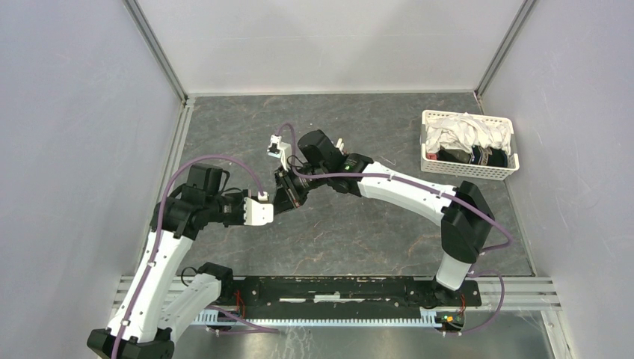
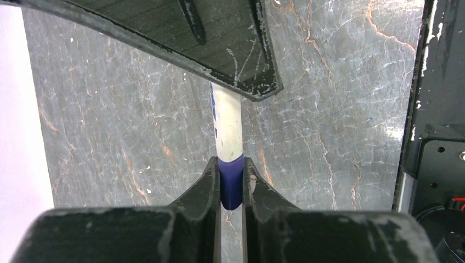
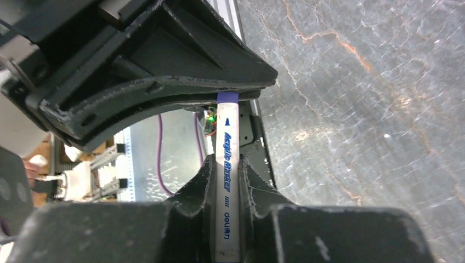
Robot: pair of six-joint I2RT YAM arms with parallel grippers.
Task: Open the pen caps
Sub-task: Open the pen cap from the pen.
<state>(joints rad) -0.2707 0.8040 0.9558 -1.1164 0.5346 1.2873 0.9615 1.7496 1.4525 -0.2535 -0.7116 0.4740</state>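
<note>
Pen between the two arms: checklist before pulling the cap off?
1. Left fingers shut on the purple cap: ok.
2. Right fingers shut on the white barrel: ok.
3. Cap seated on the barrel, not yet pulled: ok.
4. Barrel runs straight from one grip to the other: ok.
5. Basket well away from both grippers: ok.
6. Grip firm enough not to slip: cannot tell.

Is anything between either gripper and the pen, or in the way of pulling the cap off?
Nothing visible. The left gripper clamps the purple end of the pen, the right gripper grips its white barrel, and only bare table lies around them. The basket sits far off at the right.
</note>
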